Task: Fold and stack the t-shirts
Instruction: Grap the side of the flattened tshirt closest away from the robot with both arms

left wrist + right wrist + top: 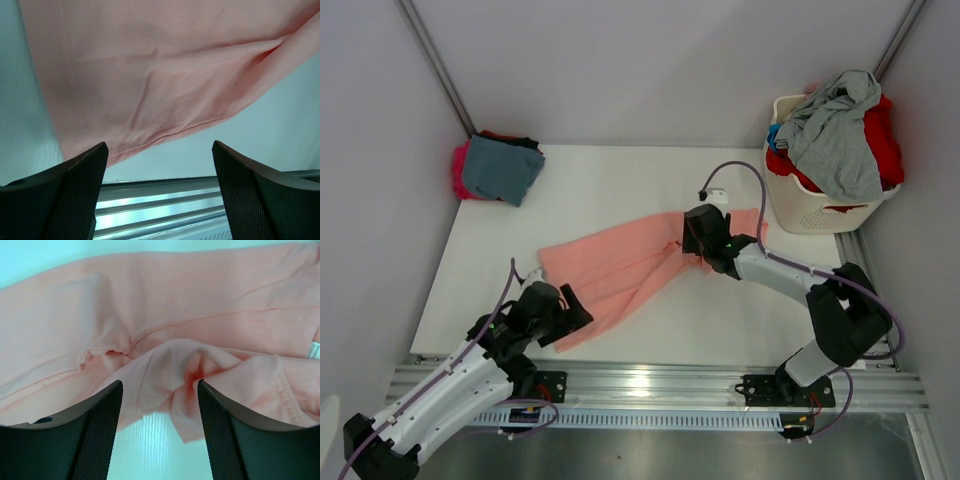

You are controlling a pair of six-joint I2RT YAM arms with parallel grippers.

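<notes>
A large salmon-pink t-shirt [620, 265] lies crumpled in a slanting band across the white table [620, 190]. My left gripper [570, 305] hovers at the shirt's near-left hem. In the left wrist view this gripper [160, 145] is open, with the pink cloth [150, 75] just beyond the fingertips and nothing between them. My right gripper [692, 240] is over the shirt's far-right part. In the right wrist view it [159, 382] stands open with a bunched fold of the shirt [160, 315] lying loose between the tips. A small white label [314, 350] shows at the right edge.
Folded t-shirts sit at the back left: teal-blue [500, 168] over magenta [460, 172], with black [525, 143] behind. A white slotted basket [800, 210] at the back right holds a grey shirt [835, 130] and a red one [885, 140]. A metal rail [660, 380] runs along the table's near edge.
</notes>
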